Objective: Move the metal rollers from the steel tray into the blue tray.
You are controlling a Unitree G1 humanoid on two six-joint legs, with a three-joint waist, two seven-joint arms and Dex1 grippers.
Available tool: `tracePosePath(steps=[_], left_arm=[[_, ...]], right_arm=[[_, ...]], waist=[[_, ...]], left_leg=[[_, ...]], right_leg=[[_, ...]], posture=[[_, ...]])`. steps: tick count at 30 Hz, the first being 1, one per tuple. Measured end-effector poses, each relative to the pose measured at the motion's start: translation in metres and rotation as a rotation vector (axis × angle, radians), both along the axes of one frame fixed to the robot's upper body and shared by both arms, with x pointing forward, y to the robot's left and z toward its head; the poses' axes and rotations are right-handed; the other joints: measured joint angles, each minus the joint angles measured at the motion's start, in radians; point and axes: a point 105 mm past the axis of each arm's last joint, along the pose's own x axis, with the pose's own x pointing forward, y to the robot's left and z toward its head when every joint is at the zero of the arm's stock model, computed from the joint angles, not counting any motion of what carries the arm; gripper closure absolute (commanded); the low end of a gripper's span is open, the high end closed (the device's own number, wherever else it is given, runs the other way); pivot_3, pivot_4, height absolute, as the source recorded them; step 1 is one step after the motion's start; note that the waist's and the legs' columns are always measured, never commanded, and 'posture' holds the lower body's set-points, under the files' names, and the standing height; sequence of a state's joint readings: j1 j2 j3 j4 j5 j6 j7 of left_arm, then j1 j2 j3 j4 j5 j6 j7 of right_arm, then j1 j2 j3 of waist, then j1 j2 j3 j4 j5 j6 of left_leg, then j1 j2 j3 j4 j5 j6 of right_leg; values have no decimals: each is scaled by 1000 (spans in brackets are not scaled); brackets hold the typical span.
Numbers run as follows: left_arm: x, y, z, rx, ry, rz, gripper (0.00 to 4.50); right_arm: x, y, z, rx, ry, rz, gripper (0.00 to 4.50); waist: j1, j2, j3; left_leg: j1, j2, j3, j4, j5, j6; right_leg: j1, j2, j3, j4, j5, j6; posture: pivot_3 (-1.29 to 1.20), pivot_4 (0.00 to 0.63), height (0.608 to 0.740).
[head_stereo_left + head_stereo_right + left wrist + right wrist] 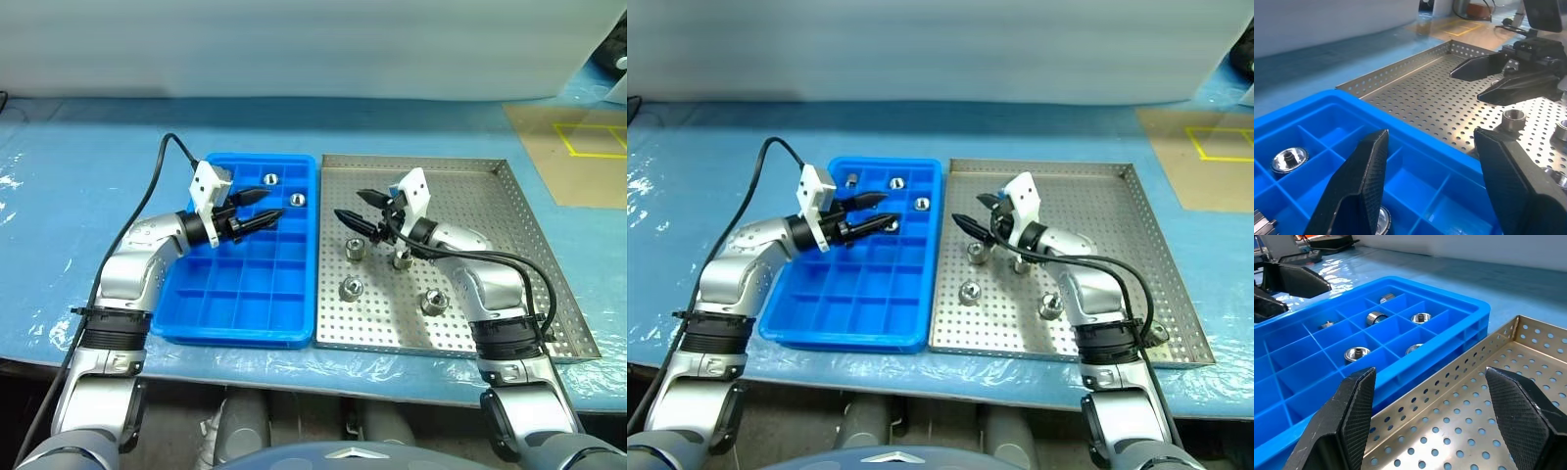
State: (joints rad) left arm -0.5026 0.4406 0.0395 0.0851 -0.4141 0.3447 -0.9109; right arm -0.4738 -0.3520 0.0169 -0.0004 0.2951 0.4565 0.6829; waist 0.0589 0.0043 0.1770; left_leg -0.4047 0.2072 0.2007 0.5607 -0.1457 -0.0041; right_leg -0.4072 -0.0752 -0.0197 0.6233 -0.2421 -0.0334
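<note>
Left eye view: steel tray (pixel 509 211) fills right of frame, four metal rollers (pixel 351 288) lower left of it | blue tray (pixel 240 313) centre-left, some sorted | I see left gripper (pixel 266 206) open, empty, over compartments, probably just unloaded | right gripper (pixel 359 209) open, empty, poised to pick.

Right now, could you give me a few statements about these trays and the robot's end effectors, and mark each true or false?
1. Four metal rollers sit on the steel tray. True.
2. The blue tray holds no rollers. False: several lie in its far compartments.
3. The left end effector hovers over the blue tray, open and holding nothing. True.
4. The right end effector grips a roller. False: it is open and holds nothing.
5. The blue tray lies to the steel tray's right. False: left.
</note>
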Motion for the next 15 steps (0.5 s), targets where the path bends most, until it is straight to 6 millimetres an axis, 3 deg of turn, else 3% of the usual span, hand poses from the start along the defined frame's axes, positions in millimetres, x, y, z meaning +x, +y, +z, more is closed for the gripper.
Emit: tracePosePath(steps=[4, 15], left_arm=[[11, -7, 0, -42, -17, 42, 1563], [6, -15, -10, -27, 8, -23, 1563]], right_arm=[[7, 1, -1, 18, -16, -50, 852], [3, -3, -7, 10, 1, -55, 852]], waist=[[5, 0, 0], [5, 0, 0]], left_leg=[[0, 0, 0, 0, 2, -3], [0, 0, 0, 0, 2, -3]], right_leg=[[0, 0, 0, 0, 0, 0], [0, 0, 0, 0, 0, 0]], posture=[[-68, 150, 740], [-97, 150, 740]])
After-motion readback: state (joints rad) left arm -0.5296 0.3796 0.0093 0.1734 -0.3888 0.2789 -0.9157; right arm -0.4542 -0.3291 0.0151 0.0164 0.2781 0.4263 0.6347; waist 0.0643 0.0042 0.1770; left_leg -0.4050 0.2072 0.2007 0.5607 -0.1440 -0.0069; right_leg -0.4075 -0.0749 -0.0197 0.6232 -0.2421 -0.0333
